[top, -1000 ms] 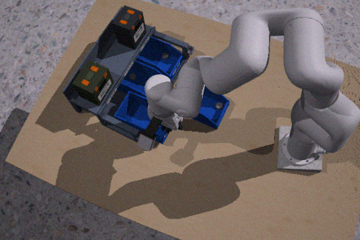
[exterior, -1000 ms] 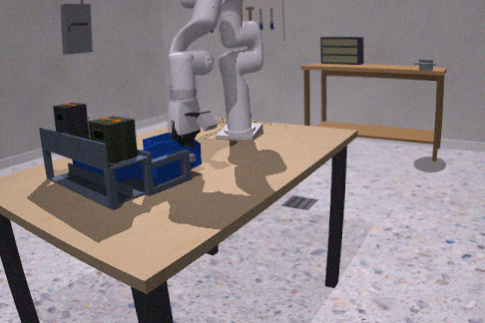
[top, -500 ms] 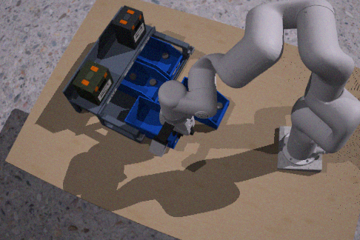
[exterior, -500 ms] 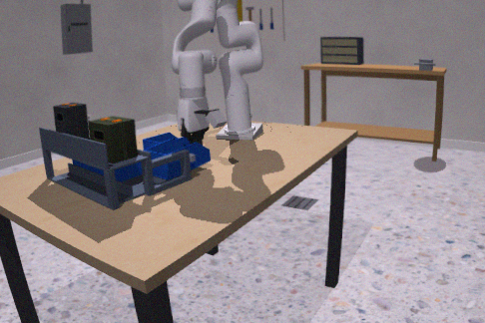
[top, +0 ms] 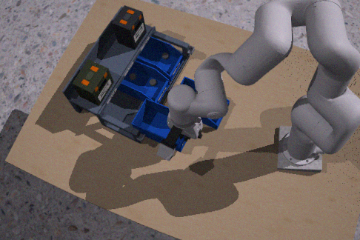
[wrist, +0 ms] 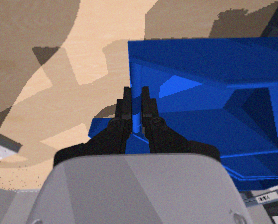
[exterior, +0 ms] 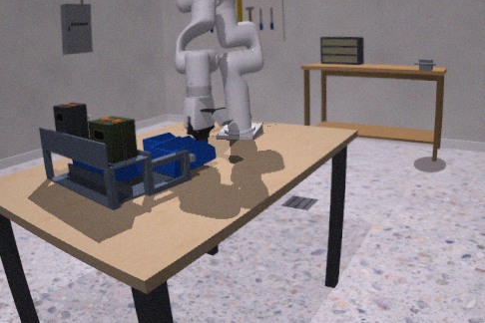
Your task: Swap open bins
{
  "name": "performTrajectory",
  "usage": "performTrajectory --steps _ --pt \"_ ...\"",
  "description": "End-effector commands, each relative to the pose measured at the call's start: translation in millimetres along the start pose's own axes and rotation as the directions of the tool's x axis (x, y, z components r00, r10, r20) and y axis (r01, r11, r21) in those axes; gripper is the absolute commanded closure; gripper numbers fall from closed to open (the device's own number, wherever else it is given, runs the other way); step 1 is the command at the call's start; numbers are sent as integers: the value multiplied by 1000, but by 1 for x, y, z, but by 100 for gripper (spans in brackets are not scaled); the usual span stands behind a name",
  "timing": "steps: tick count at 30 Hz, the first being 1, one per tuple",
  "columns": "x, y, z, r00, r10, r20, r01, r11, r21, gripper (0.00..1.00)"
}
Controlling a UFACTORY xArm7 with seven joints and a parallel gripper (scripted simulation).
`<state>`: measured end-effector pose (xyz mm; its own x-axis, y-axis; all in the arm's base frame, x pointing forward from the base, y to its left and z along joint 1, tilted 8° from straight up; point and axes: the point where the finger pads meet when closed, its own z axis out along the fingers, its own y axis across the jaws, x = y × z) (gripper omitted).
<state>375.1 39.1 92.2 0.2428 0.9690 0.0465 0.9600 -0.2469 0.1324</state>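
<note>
Blue moulded plastic, one empty bin [top: 153, 118]: open-topped, with a low open front. Location: half out of the shelf [top: 111, 107] at its end slot, front end over the table [top: 259, 192], toward the middle of the top; whether its base rests on the wood cannot be told.

Handling, judged: light, stiff, thin-walled, smooth enough to slip if pinched loosely. A side wall near the front is a fair hold; tilting risks catching the shelf's front lip.

Gripper [wrist: 136, 102]: black fingers nearly together, clamped on the bin's thin upper wall edge, as the wrist view shows.

Second blue bin [top: 212, 121]: stands on the table just beside the shelf's front, mostly hidden under the arm; its contents are not visible.

Remaining shelf stock: two blue bins [top: 163, 52] with small parts, in their slots with fronts toward the arm's base. Two dark boxes [top: 92, 81] with orange marks sit on the shelf's rear board, toward the far-left edge of the table.
</note>
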Motion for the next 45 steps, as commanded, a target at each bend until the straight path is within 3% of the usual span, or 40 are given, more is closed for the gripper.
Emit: performTrajectory --steps 1,45 --pt "0 -3 -1 1000 0 -1 0 1000 -4 100" --pt "0 -18 -1 1000 0 -1 0 1000 -4 100"
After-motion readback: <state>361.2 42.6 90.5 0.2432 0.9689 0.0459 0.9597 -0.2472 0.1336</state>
